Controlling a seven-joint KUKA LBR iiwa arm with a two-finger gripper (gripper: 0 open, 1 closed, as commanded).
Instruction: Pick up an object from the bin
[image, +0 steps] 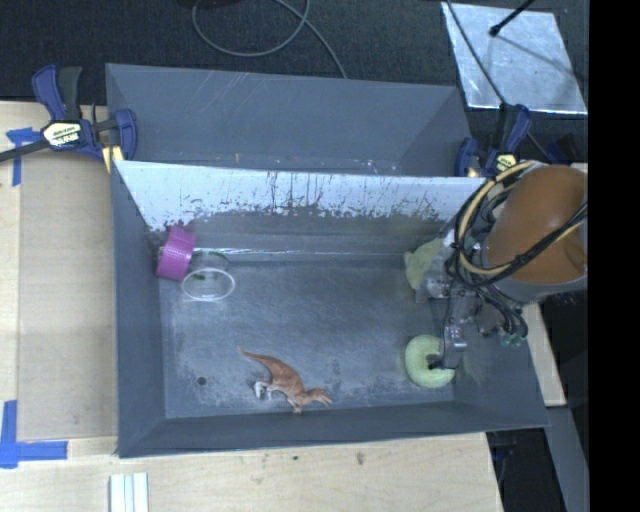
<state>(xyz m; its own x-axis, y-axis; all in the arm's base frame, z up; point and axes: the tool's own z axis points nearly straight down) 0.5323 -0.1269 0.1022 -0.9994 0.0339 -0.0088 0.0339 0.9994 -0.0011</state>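
Down in the right front corner of the bin (280, 120), the jaws stand at the right edge of a pale green ring (426, 363) that lies flat on the grey floor. Their tip overlaps the ring's rim, but I cannot tell whether they are released or clenched, nor whether they grip the ring. Above them the arm (540, 225), with its orange cover and looped cables, leans in over the bin's right wall. Just behind the jaws, against the back right of the floor, sits a second pale green lump (424, 264), partly hidden by the wrist. Well apart to the left, a brown toy dinosaur (285, 380) lies near the front wall. In the back left corner a purple cup (176, 252) lies on its side, a clear ring (208, 284) just beside it.
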